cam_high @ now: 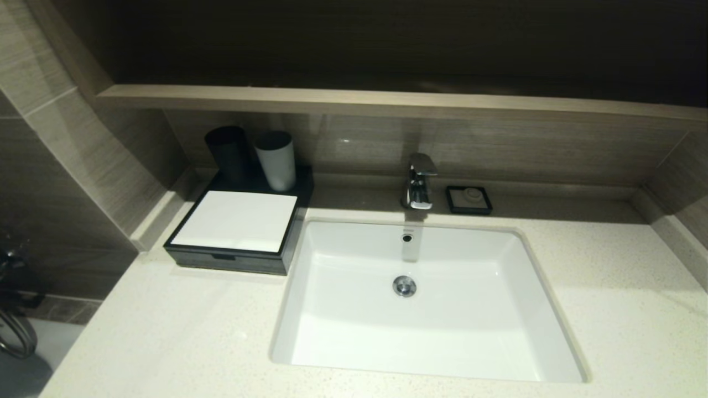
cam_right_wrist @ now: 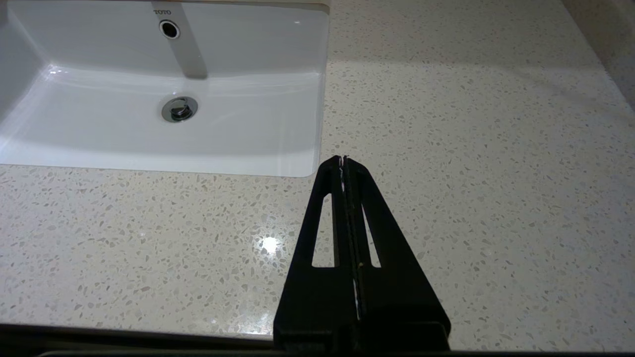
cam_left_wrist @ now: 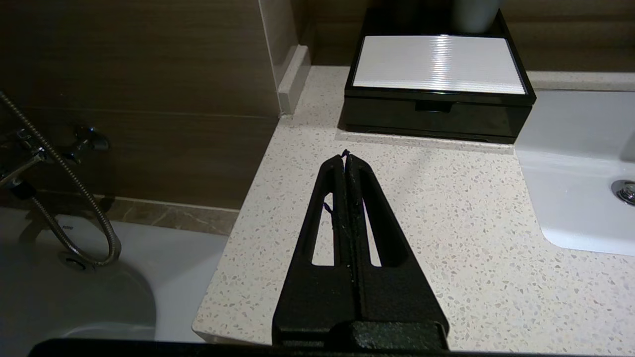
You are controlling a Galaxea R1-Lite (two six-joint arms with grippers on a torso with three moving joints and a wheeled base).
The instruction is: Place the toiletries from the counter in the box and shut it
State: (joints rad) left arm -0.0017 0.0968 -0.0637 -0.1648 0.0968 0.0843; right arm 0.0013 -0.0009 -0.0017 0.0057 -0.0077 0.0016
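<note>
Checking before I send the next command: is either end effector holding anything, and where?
Nothing is held. The left end effector and the right end effector are both shut and empty above the counter.

So the box (cam_high: 235,229) sits on the counter (cam_high: 166,326) just left of the sink (cam_high: 332,309), back in the corner. Two cups (cam_high: 275,160) stand side by side on its rear part. The tap (cam_high: 418,181) is behind the sink, with a soap dish (cam_high: 469,199) just to its right.
</note>
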